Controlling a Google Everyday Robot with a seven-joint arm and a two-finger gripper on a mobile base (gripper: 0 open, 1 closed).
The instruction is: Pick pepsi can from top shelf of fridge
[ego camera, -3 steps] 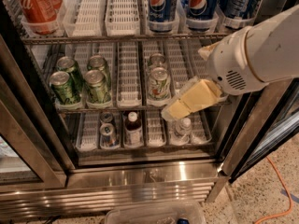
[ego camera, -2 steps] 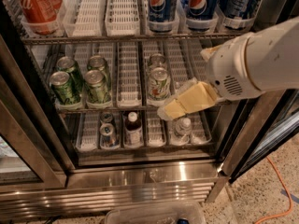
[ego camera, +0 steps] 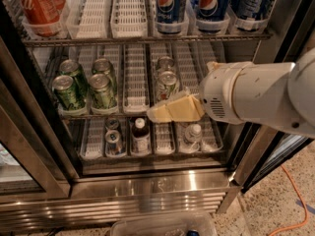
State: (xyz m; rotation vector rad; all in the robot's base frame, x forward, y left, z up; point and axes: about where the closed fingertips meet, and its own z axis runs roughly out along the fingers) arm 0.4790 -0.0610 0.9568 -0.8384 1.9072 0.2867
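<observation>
Three dark blue pepsi cans stand at the front of the top shelf [ego camera: 123, 39]: one at centre [ego camera: 169, 3], one right of it [ego camera: 208, 4], a third at the far right [ego camera: 252, 0]. My gripper [ego camera: 166, 111], cream-coloured on a white arm [ego camera: 256, 95], reaches in from the right. It hangs in front of the middle shelf, well below the pepsi cans and just under a pale can [ego camera: 166, 83]. It holds nothing. The fridge [ego camera: 147, 195] stands open, with white slotted lanes on its shelves.
Red cola cans [ego camera: 37, 6] stand at the top left. Green cans [ego camera: 70, 92] fill the middle shelf's left lanes. The bottom shelf holds a dark bottle [ego camera: 140, 134], a small can [ego camera: 113, 141] and a water bottle [ego camera: 192, 132]. An orange cable [ego camera: 295, 200] lies on the floor.
My arm and gripper have shifted left and slightly down in front of the middle shelf. The cans have not moved.
</observation>
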